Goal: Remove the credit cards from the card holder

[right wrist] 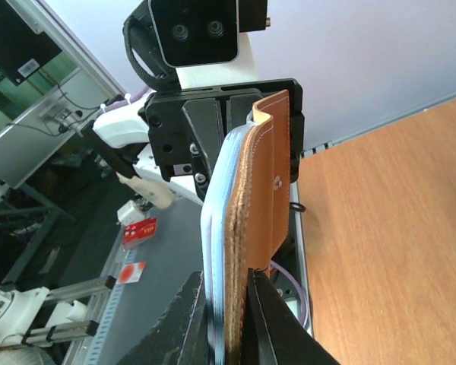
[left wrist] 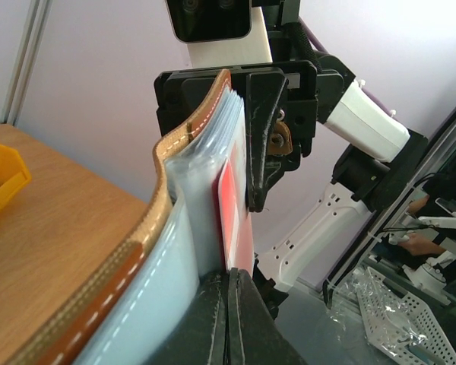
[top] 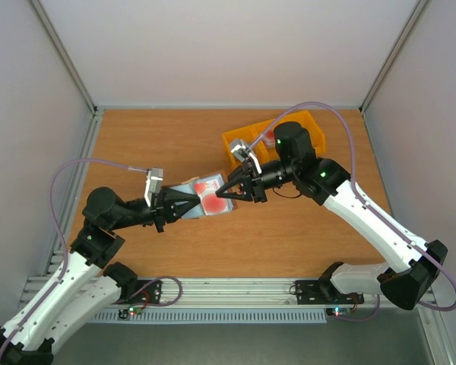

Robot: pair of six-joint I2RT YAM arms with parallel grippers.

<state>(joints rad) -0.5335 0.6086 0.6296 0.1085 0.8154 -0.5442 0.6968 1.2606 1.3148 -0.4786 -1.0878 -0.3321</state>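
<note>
The card holder (top: pixel 207 195) hung over the middle of the desk (top: pixel 159 144), held by the right gripper and clear of the wood. It was a brown leather bifold with pale stitching along its edge, a grey-blue lining and a fan of clear plastic sleeves. A small snap showed on its outer leather flap in the right wrist view. The credit cards (top: pixel 213 202) sat in the sleeves: from above, pale faces with red round spots, and from the left wrist, a red one seen edge-on. The left gripper (top: pixel 197 207) was pinched together at a card's left edge, near the middle of the open holder, and the right gripper (top: pixel 222 193) was clamped on its right edge. A yellow bin (top: pixel 247 137) stood near the desk's far right corner.
</note>
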